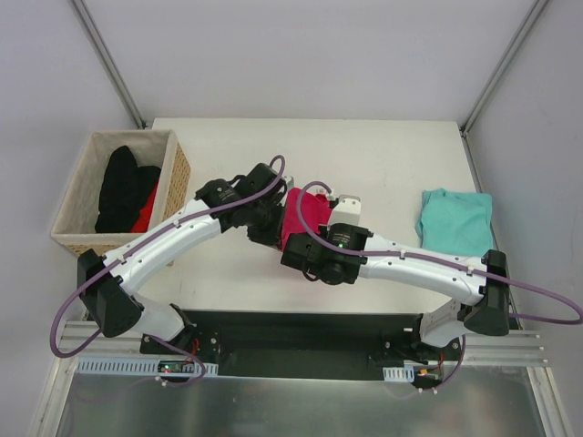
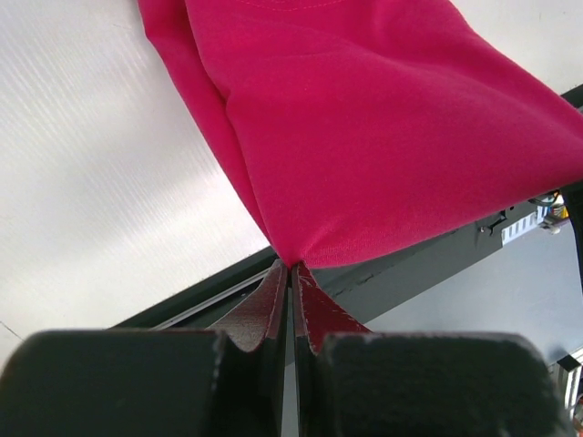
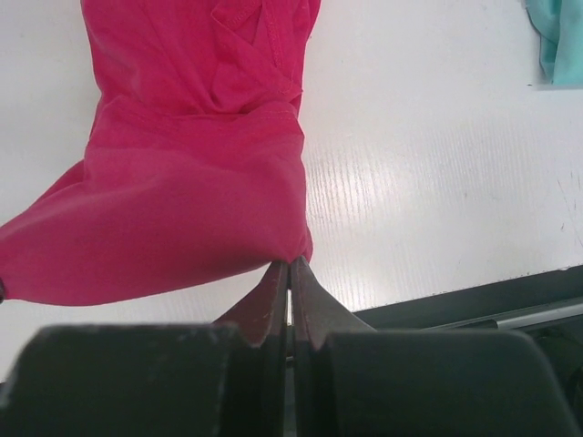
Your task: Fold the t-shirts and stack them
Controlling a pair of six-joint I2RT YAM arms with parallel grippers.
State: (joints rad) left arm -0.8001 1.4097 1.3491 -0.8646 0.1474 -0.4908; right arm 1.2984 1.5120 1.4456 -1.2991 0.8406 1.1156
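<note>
The magenta-pink t-shirt [image 1: 305,217] hangs bunched between the two arms over the middle of the table. My left gripper [image 2: 291,266] is shut on one corner of its hem, the pink cloth [image 2: 383,127] spreading away from the tips. My right gripper [image 3: 290,262] is shut on another corner, with the pink cloth [image 3: 182,182] draped to its left. In the top view both grippers are hidden under the wrists. The teal t-shirt [image 1: 455,221] lies folded at the table's right edge, a corner of the teal t-shirt [image 3: 557,41] showing in the right wrist view.
A wicker basket [image 1: 80,196] at the table's left holds a black garment [image 1: 118,187] and something red. The table's black front rail [image 1: 301,332] runs below the arms. Slanted frame posts stand at the back corners.
</note>
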